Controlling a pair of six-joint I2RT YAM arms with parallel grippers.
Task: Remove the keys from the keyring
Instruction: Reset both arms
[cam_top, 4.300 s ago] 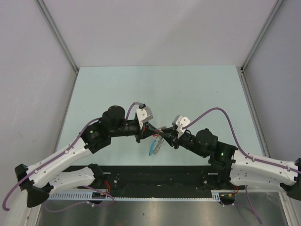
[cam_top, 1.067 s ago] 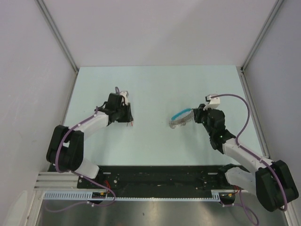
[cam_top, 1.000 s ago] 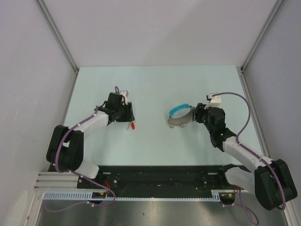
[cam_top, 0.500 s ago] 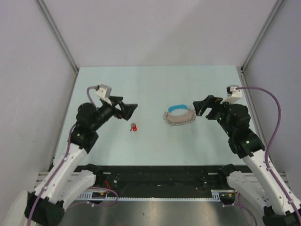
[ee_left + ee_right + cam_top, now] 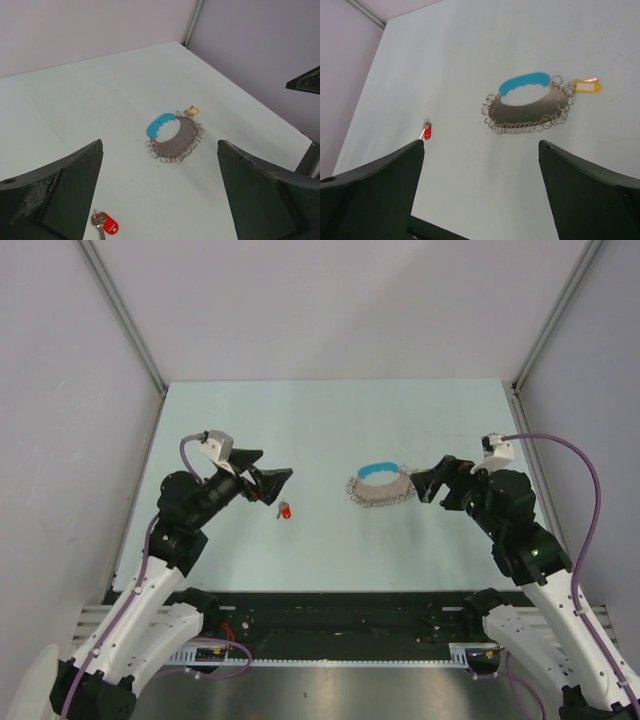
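Observation:
The keyring [image 5: 381, 490] lies flat on the table: a grey oval plate fringed with small silvery rings, with a blue arc [image 5: 377, 469] on its far side. A red-headed key [image 5: 285, 510] lies alone to its left, apart from it. In the right wrist view the keyring [image 5: 530, 112] has a yellow-tagged key [image 5: 586, 86] touching its right end, and the red key [image 5: 426, 130] lies far left. My left gripper [image 5: 273, 483] hovers open just above-left of the red key [image 5: 106, 223]. My right gripper [image 5: 430, 481] hovers open right of the keyring [image 5: 182, 137]. Neither holds anything.
The pale green table [image 5: 330, 420] is enclosed by grey walls with metal corner posts [image 5: 120, 310]. A black rail [image 5: 330, 615] runs along the near edge by the arm bases.
Both grippers opened and let go: the red key dropped onto the table on the left and the keyring settled flat. Both arms then moved apart sideways.

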